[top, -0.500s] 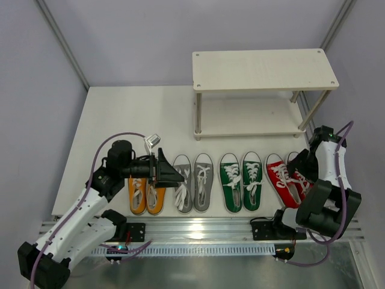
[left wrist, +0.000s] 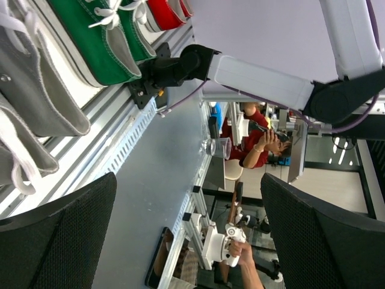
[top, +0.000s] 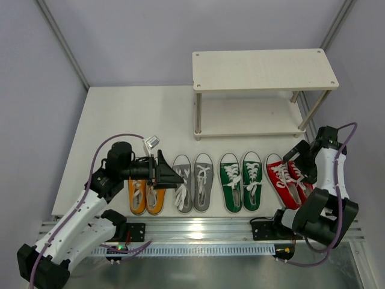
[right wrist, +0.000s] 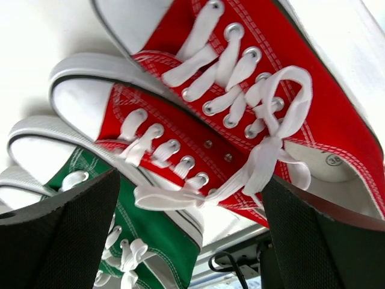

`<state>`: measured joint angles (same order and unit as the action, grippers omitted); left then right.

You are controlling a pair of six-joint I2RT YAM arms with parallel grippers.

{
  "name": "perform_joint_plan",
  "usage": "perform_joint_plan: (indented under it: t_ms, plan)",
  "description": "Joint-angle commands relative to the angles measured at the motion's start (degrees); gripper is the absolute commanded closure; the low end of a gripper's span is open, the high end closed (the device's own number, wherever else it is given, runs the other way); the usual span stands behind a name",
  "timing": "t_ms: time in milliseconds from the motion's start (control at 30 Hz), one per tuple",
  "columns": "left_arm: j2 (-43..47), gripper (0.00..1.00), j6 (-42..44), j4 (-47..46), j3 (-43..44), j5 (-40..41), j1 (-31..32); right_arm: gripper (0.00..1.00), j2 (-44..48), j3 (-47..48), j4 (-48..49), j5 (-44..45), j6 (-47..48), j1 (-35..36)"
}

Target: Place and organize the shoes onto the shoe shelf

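Masking red shoes (top: 281, 176) (partly): right arm (top: 329, 164).

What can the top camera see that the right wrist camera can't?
Only the top camera shows the shelf, the orange shoes and the grey shoes. Only the right wrist camera shows metal lace holes up close, a round stamp inside one of the red shoes, and its own dark fingers. Both show the red shoes and the green shoes.
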<state>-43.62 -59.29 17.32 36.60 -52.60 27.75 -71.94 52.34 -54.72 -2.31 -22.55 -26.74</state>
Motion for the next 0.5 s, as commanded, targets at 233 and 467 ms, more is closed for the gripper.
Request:
perform_joint_plan:
  t_ms: [233,467]
  plan:
    - [5.4,0.00,13.6,23.5,9.9,20.2,0.1,0.03,12.8,-5.5,9.0,-17.7,2.9,7.2]
    - [9.1,0.00,12.7,26.1,7.7,24.1,0.2,0.03,20.2,-1.7,-0.2,-3.0,0.0,33.2]
